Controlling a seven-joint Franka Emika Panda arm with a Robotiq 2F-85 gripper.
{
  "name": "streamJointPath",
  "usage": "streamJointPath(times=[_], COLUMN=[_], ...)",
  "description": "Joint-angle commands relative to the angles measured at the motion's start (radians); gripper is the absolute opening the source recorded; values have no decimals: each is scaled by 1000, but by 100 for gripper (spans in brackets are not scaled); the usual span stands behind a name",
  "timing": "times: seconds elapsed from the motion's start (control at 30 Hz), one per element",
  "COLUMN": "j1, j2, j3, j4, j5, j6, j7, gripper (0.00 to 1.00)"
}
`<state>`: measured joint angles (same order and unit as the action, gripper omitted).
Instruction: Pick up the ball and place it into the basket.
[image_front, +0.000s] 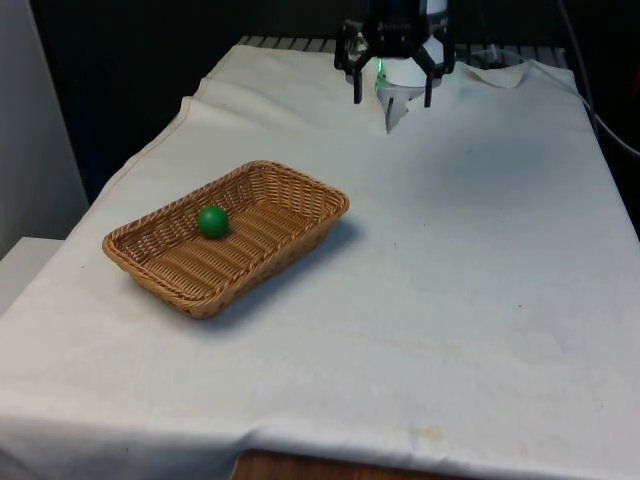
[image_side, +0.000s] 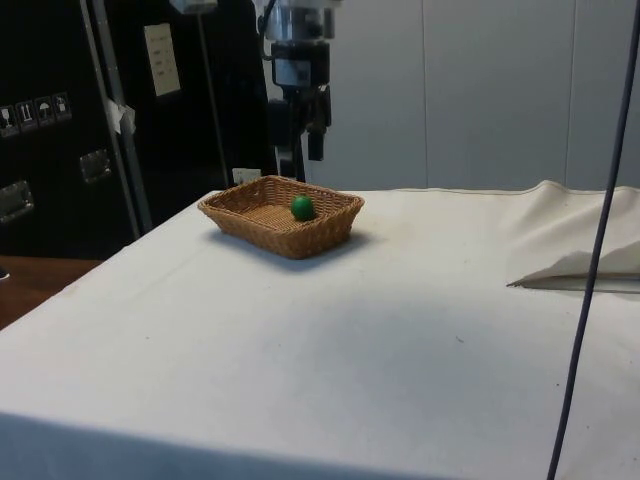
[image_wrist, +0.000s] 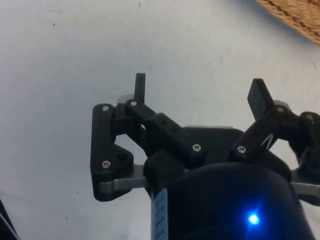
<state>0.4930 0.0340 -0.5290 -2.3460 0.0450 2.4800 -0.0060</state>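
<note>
You see the green ball resting inside the basket on the counter; the gripper hangs well apart, fingers spread wide, holding nothing.

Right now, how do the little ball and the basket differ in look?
The ball is green, smooth and round; the basket is tan, woven and rectangular. The ball is far smaller and lies inside the basket, which sits directly on the white cloth. The ball is solid-looking, while the basket is an open tray with sloped walls. Both sit apart from the open fingers.
</note>
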Motion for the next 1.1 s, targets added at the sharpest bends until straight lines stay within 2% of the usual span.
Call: streamJointPath(times=[0.0, 0.2, 0.23, 0.27, 0.5, 0.53, 0.57, 0.67, 0.83, 0.87, 0.9, 1.07], j1=[1, 0, 0, -1, -3, 0, -3, -5, -8, -4, -8, -8], j2=[-10, -61, -62, -79, -129, -122, -140, -156, -165, -165, -165, -163], j3=[-2, 7, 8, 11, 18, 16, 18, 16, 17, 15, 17, 17], j4=[-5, -21, -22, -26, -36, -35, -38, -40, -37, -39, -37, -35], j5=[-31, -66, -47, -77, -108, -88, -114, -122, -135, -117, -137, -148], j6=[0, -16, -15, -25, -54, -48, -59, -71, -84, -79, -85, -88], j7=[25, 40, 22, 42, 37, 24, 35, 31, 32, 21, 33, 35], gripper=[100, 100, 100, 100, 100, 100, 100, 100, 100, 100, 100, 100])
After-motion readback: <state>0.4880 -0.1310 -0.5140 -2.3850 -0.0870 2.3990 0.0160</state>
